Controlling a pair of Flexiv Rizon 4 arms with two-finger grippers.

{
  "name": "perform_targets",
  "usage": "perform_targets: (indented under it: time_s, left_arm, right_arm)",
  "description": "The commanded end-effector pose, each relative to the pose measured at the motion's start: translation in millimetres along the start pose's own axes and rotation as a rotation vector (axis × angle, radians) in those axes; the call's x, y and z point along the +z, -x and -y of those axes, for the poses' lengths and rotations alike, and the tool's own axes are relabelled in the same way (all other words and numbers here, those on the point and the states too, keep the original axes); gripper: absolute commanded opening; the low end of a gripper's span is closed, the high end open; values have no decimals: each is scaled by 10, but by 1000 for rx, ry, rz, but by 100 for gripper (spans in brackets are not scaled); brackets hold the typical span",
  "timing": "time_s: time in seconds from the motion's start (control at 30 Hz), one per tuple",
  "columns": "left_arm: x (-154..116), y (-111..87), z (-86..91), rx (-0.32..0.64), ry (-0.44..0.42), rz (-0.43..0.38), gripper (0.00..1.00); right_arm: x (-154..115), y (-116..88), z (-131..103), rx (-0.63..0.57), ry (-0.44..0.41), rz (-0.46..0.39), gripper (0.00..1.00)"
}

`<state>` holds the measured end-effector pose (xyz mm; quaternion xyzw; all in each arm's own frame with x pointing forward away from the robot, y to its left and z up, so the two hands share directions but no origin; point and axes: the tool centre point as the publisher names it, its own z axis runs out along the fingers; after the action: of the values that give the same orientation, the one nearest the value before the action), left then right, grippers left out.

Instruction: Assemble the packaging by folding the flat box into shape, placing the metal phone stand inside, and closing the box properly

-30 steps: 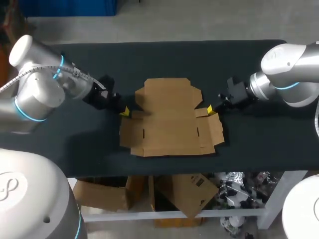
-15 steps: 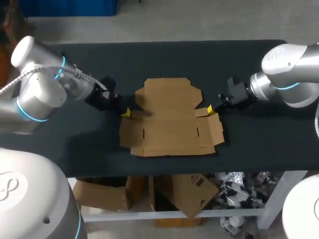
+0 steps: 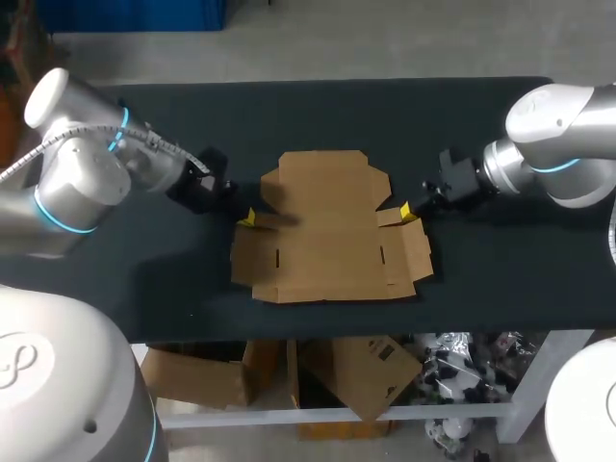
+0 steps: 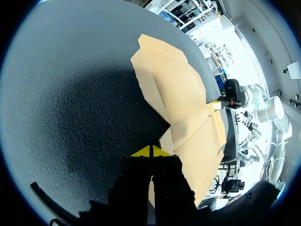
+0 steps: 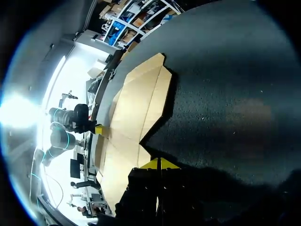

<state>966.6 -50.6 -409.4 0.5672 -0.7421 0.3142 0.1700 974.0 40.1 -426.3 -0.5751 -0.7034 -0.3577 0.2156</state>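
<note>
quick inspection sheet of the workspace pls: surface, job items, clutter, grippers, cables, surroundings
surface: black table, dark and matte
job's things: flat cardboard box lies unfolded at the middle of the table, flaps spread out; metal phone stand not seen in any view
clutter: open cardboard boxes and a heap of black-and-white items on the shelf under the table
grippers: left gripper low at the box's left edge, fingers together; right gripper low at the box's right edge, fingers together; neither has hold of the box
cables: a pale hose runs along the left arm; nothing seen lying on the table
surroundings: no person or hand over the table
</note>
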Motion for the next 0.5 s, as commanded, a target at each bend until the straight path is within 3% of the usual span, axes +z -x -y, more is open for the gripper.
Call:
perform_targets:
  time_s: [0.03, 0.5]
  left_arm:
    - [-7, -25, -6, 0, 1, 5, 0]
    - [6, -54, 3, 3, -3, 22, 0]
  right_arm:
    - [-18, -12, 11, -2, 1, -5, 0]
    - [-14, -75, 32, -4, 10, -2, 0]
